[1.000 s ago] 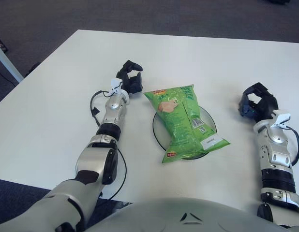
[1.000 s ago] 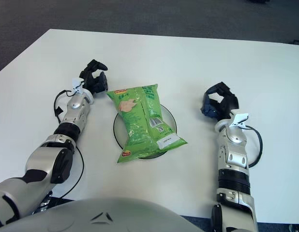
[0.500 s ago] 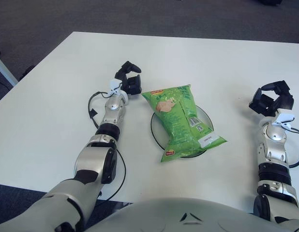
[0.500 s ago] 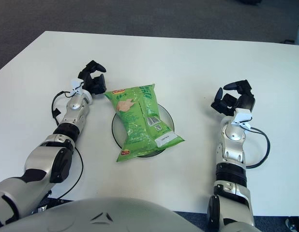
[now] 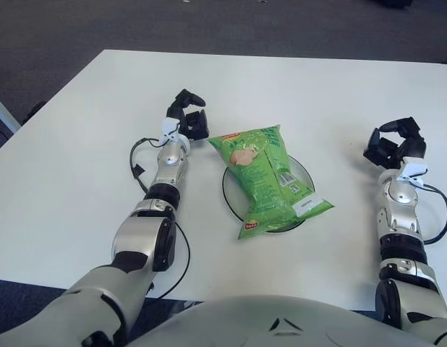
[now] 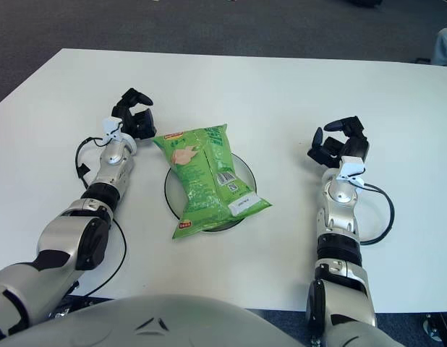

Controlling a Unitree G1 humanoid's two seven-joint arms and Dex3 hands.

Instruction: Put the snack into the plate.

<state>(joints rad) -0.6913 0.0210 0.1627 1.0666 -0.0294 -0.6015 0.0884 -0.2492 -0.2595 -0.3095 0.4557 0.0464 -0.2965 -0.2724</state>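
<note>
1 green snack bag [image 5: 270,179] on plate [image 5: 231,199], print unreadable.

L hand [image 5: 187,119] & moving R hand [image 5: 394,145] both have fingers loose, holding nothing.

A white table [image 5: 79,166] stands on dark grey carpet [image 5: 57,36] that runs behind it

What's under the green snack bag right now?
The snack bag lies on the plate, whose dark rim shows on both sides. The plate's middle is covered. Both the left hand and right hand are apart from it.
</note>
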